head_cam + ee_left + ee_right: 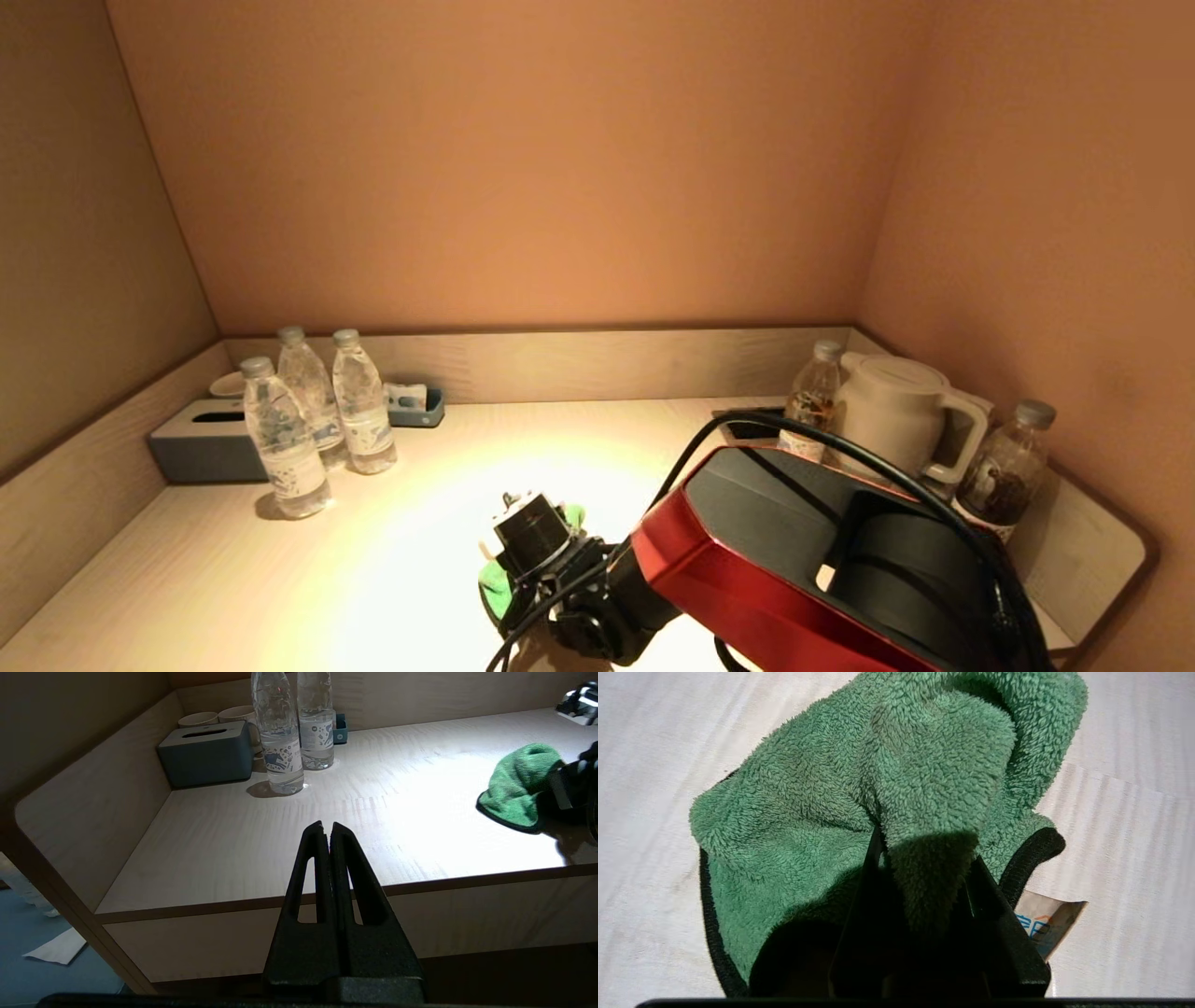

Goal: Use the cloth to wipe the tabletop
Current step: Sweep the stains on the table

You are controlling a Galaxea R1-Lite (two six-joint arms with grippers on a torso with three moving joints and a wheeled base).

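Note:
A green fleece cloth with a black hem lies bunched on the pale wooden tabletop near its front middle. In the head view only a bit of the cloth shows beside the right wrist. It also shows in the left wrist view. My right gripper is shut on a fold of the cloth and holds it down on the table. My left gripper is shut and empty, parked at the table's front edge.
Three water bottles, a grey tissue box and cups stand at the back left. A white kettle and two bottles stand at the back right. Low wooden walls border the table on three sides.

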